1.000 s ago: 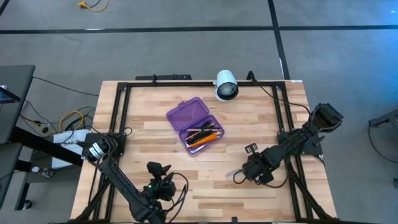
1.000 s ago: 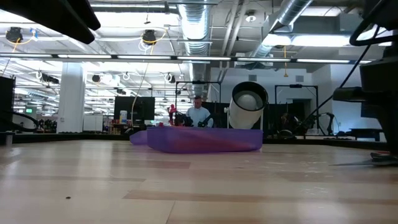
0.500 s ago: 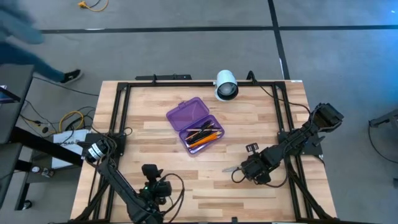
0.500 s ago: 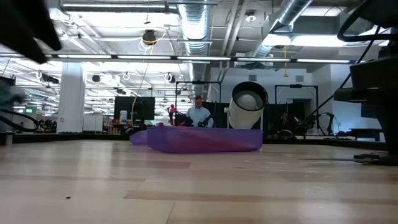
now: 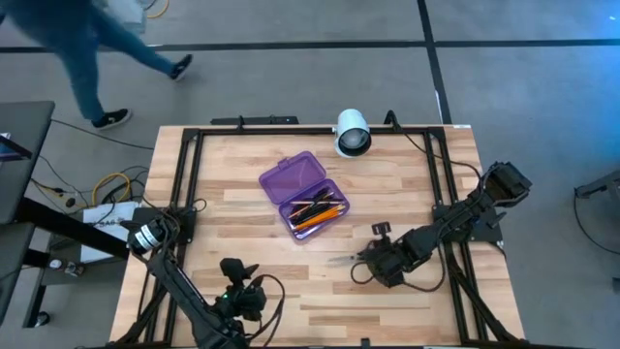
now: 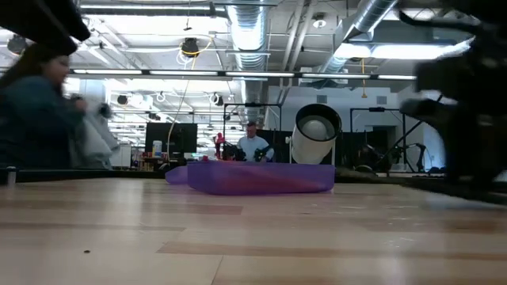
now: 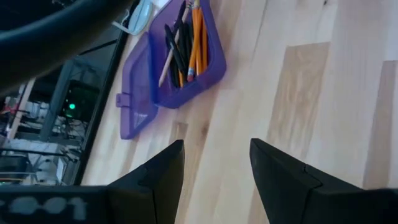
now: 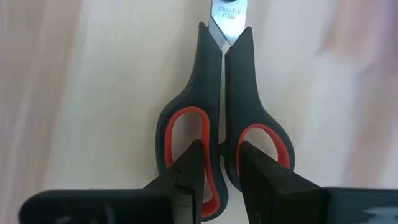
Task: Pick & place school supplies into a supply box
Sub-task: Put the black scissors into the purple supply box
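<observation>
Between the right gripper's (image 8: 217, 165) narrow jaws sit the scissors (image 8: 224, 118), held over the table (image 5: 387, 184) right of the box (image 5: 304, 195) that already holds pens and pencils (image 5: 317, 211), leaving them the last item, while the left gripper (image 7: 214, 165) waits open-jawed near the table's front edge.

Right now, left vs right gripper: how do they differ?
The left gripper is open and empty, back at the table's near edge; the right gripper is shut on the scissors, gripping them between the handle loops. The left looks toward the supply box from afar; the right is beside it, mid-table. Both have dark fingers.
</observation>
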`<state>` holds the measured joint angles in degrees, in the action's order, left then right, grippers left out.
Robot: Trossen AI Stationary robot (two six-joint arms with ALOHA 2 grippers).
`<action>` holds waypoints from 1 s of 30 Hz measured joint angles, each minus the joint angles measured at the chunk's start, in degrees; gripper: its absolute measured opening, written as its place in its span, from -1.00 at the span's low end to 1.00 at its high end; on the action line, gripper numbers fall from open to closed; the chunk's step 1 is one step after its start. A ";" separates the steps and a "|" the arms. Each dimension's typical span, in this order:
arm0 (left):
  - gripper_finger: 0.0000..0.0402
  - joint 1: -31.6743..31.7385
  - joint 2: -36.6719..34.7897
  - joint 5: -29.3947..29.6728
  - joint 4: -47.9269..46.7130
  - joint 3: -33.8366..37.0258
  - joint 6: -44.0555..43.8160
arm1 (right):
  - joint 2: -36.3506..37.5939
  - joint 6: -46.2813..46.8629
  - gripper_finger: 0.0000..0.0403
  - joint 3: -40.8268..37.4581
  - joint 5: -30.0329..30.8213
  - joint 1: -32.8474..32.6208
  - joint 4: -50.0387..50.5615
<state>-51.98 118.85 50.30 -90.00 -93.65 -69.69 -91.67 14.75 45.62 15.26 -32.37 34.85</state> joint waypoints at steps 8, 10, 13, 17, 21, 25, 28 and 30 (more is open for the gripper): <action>-0.12 1.30 0.00 0.07 -0.02 0.00 1.39 | 0.23 -7.78 -0.68 -0.04 3.27 2.06 -8.60; -0.12 1.42 0.00 0.07 -0.02 0.00 1.41 | 0.23 -9.34 -0.69 -0.04 4.04 2.90 -9.59; -0.12 1.54 0.00 0.09 -0.02 0.00 1.72 | 0.27 -10.21 -0.69 -0.04 4.15 4.03 -9.81; -0.12 1.52 0.00 0.91 -0.02 0.00 1.74 | 0.29 -10.54 -0.69 -0.04 4.23 4.48 -9.86; -0.12 1.52 0.00 2.47 0.00 0.00 1.91 | 0.36 -10.76 -0.69 -0.01 4.33 4.41 -10.32; -0.12 1.52 0.00 2.57 -0.02 0.00 2.42 | 0.38 -10.80 -0.69 0.01 4.33 4.41 -10.32; -0.12 1.52 0.00 2.58 -0.02 0.00 2.44 | 0.40 -10.89 -0.69 0.01 4.33 4.41 -10.32; -0.12 1.52 0.00 2.70 -0.02 0.00 2.44 | 0.40 -11.29 -0.69 0.01 4.31 4.41 -10.52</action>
<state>-50.46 118.85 53.00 -90.02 -93.65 -67.24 -91.26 3.46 45.63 19.57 -27.97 24.34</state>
